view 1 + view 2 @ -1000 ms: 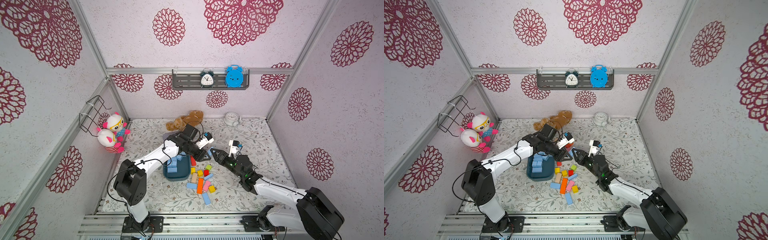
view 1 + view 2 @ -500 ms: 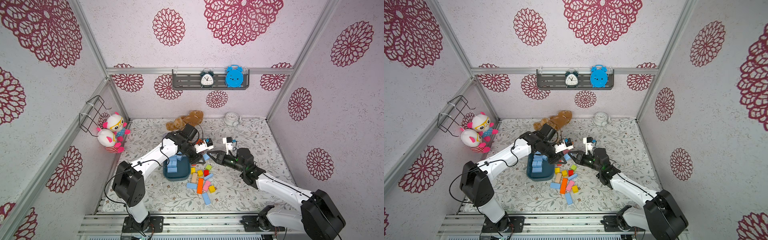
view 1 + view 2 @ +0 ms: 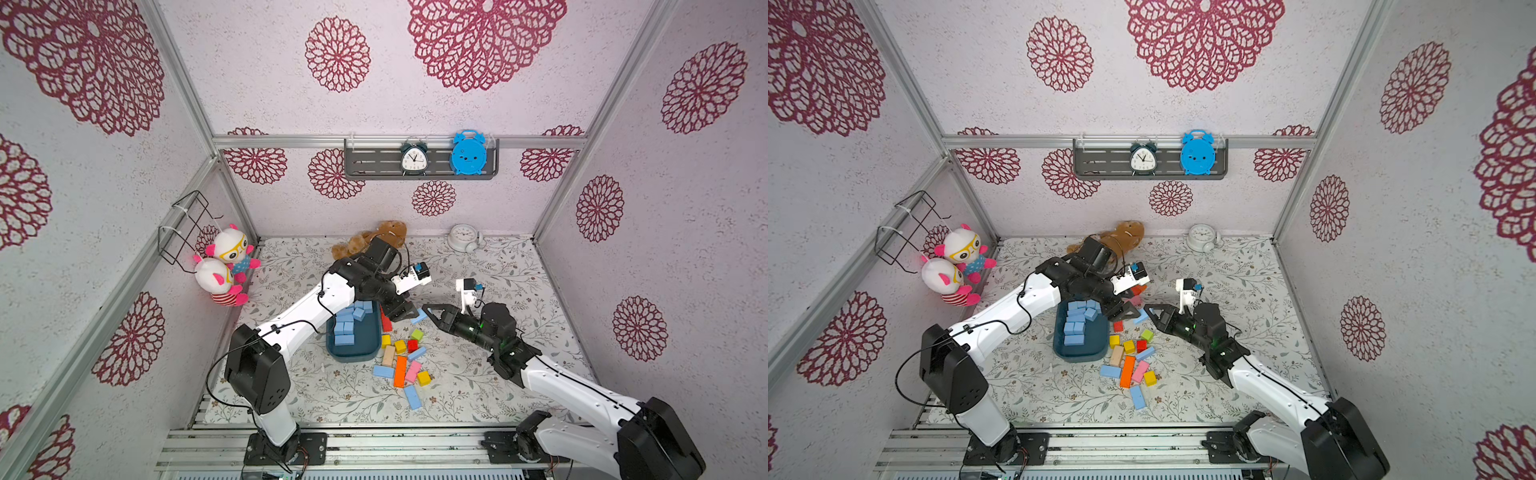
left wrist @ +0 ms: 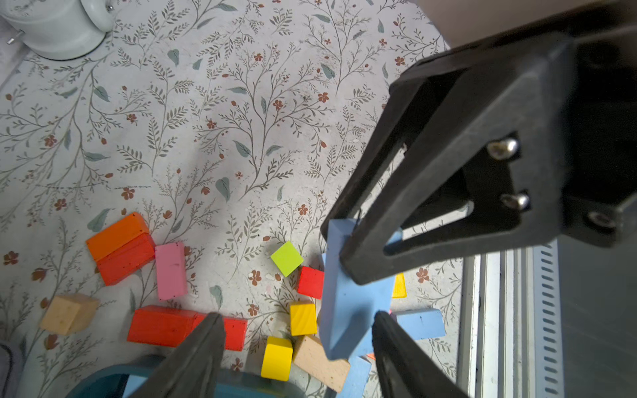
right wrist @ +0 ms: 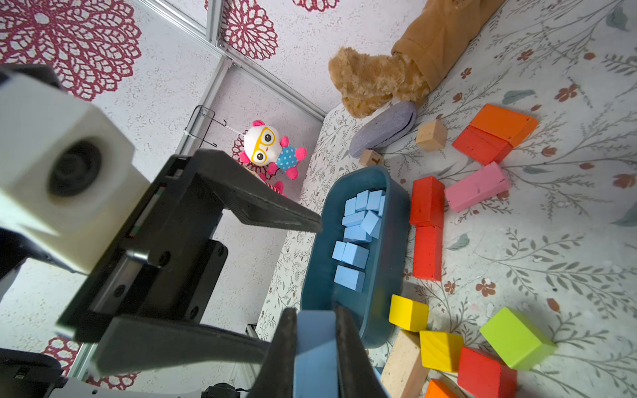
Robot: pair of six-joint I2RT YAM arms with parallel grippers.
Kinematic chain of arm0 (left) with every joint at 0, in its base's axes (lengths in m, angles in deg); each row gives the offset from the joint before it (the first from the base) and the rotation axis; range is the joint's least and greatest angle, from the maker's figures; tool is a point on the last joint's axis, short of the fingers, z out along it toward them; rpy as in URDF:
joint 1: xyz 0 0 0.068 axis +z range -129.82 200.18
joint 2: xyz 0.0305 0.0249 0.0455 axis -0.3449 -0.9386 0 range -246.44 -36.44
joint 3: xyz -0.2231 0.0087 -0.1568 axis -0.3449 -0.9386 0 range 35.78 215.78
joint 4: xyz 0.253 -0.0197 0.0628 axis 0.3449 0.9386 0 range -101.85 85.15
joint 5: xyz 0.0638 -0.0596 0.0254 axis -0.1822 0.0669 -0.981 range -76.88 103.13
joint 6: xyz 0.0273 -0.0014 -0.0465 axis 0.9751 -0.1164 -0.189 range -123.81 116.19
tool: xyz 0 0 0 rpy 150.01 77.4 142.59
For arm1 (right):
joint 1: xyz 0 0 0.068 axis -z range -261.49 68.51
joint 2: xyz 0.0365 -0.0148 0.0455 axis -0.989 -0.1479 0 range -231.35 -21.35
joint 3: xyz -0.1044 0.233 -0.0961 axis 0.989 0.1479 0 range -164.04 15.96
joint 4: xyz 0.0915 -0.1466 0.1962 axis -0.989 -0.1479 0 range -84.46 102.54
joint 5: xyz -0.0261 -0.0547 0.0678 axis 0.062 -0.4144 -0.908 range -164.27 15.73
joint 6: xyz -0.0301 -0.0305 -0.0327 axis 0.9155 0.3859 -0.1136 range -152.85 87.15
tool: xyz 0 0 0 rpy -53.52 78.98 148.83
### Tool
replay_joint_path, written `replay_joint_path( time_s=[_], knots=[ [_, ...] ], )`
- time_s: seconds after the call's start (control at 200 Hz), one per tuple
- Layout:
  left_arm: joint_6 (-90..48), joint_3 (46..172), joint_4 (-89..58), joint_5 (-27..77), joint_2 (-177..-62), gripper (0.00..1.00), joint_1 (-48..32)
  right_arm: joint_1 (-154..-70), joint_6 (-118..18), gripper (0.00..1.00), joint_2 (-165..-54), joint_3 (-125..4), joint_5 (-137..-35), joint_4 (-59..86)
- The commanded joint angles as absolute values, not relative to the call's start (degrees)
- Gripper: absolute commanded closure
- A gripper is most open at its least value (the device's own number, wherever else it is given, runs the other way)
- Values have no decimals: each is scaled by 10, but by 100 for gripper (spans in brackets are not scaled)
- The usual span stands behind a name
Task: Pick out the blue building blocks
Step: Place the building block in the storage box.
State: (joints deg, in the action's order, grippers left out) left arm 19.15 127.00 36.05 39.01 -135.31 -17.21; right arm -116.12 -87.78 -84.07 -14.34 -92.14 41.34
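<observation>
A light-blue bar (image 4: 348, 303) hangs above the coloured pile with my right gripper (image 5: 315, 313) shut on it; both top views show this bar (image 3: 419, 318) (image 3: 1140, 318). My left gripper (image 4: 298, 315) is open, its fingers spread on either side of the bar's end. In both top views the left gripper (image 3: 401, 311) and the right gripper (image 3: 428, 309) meet tip to tip beside the dark teal tray (image 3: 353, 355). Several blue building blocks (image 3: 347, 324) (image 5: 358, 227) lie in the tray. Loose blue blocks (image 3: 383, 371) (image 3: 412, 397) (image 3: 417, 353) lie on the mat.
Red, orange, pink, yellow, green and tan blocks (image 3: 401, 365) are scattered right of the tray. A brown teddy bear (image 3: 374, 239) and a white alarm clock (image 3: 463, 239) sit at the back. Two plush toys (image 3: 224, 266) hang on the left wall.
The right gripper's jaws closed on the blue bar. The left gripper, which held the bar, has opened.
</observation>
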Motion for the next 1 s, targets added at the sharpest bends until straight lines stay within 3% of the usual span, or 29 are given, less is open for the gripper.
replay_joint_path(
  time_s=[0.0,0.53,0.65,0.74,0.81,0.916,0.996],
  knots=[
    [177,1285,334,370,-1367,28,-185,-1159,-886,92,-823,-143,-904,440],
    [188,1297,352,389,-1392,28,-209,-1158,-895,91,-828,-137,-879,473],
    [188,1298,348,386,-1393,46,-208,-1158,-901,89,-838,-137,-885,488],
    [189,1300,346,383,-1395,52,-208,-1158,-907,87,-848,-138,-894,498],
    [191,1302,350,377,-1396,57,-207,-1158,-907,81,-855,-141,-894,496],
    [215,1304,383,388,-1395,65,-181,-1157,-896,56,-849,-142,-872,468],
    [249,1302,432,406,-1392,68,-139,-1153,-881,48,-830,-140,-835,423]
  ],
)
